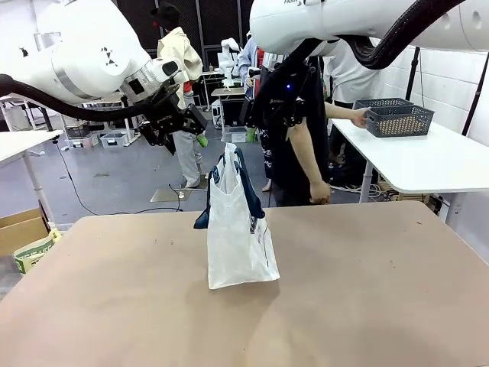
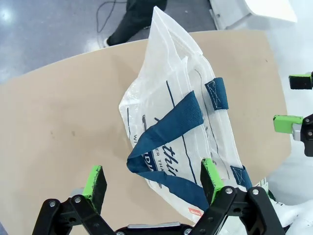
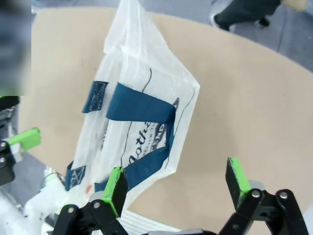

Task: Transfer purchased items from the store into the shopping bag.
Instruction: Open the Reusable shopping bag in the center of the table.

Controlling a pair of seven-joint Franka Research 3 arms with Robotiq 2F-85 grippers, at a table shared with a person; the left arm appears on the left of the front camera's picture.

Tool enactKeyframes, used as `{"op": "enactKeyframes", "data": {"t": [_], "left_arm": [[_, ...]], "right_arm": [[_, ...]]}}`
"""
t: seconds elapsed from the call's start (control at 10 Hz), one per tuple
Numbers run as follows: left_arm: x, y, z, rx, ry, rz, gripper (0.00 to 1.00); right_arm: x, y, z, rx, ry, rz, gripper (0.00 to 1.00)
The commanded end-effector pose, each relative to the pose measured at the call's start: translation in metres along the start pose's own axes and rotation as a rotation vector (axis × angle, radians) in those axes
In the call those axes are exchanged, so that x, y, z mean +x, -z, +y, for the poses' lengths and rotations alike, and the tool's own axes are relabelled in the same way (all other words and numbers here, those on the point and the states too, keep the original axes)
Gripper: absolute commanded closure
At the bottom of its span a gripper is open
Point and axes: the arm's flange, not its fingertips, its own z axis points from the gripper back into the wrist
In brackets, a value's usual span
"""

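Observation:
The shopping bag (image 1: 237, 229), white translucent plastic with navy handles, stands upright in the middle of the brown table (image 1: 382, 298). My left gripper (image 1: 191, 130) hangs open above and left of the shopping bag. My right gripper (image 1: 257, 122) hangs open just above and right of it. The left wrist view looks down on the shopping bag (image 2: 176, 98) between open fingers (image 2: 95, 181). In the right wrist view the shopping bag (image 3: 146, 88) lies ahead of the open fingers (image 3: 237, 178). The store, a dark grey lattice basket (image 1: 397, 119), sits on a white side table. The purchased items are hidden.
A person (image 1: 306, 153) stands at the table's far edge with one hand (image 1: 359, 116) on the basket. The white side table (image 1: 428, 164) is at the back right. A cardboard box (image 1: 19, 229) sits on the floor at the left.

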Motion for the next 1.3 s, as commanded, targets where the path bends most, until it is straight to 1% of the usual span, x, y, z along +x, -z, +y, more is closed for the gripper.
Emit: {"op": "enactKeyframes", "data": {"t": [0.0,0.1,0.2,0.3,0.4,0.5,0.7,0.9,1.2], "left_arm": [[0.000,0.002,0.002,0.003,-0.027,0.005,0.00],[0.000,0.000,0.000,0.000,0.000,0.000,0.00],[-0.006,-0.002,-0.002,0.005,-0.028,0.035,0.00],[-0.011,-0.009,0.000,-0.010,-0.053,0.036,0.00],[-0.015,-0.016,0.002,-0.032,-0.074,0.046,0.00],[-0.018,-0.017,0.002,-0.043,-0.070,0.053,0.00],[-0.021,-0.008,0.002,-0.072,-0.065,0.081,0.00],[-0.022,0.004,-0.001,-0.088,-0.049,0.118,0.00],[-0.023,0.017,-0.004,-0.113,-0.046,0.152,0.00]], "right_arm": [[-0.012,-0.001,-0.010,0.002,0.001,-0.003,0.00],[0.000,0.000,0.000,0.000,0.000,0.000,0.00],[0.010,0.004,0.016,-0.060,0.142,0.012,0.00],[0.018,0.004,0.029,-0.008,0.140,0.046,0.00],[0.025,0.009,0.039,-0.013,0.163,0.063,0.00],[0.029,0.015,0.048,-0.015,0.179,0.085,0.00],[0.029,0.026,0.062,-0.040,0.193,0.136,0.00],[0.029,0.038,0.067,-0.056,0.196,0.155,0.00],[0.033,0.050,0.057,-0.017,0.233,0.189,0.00]]}}
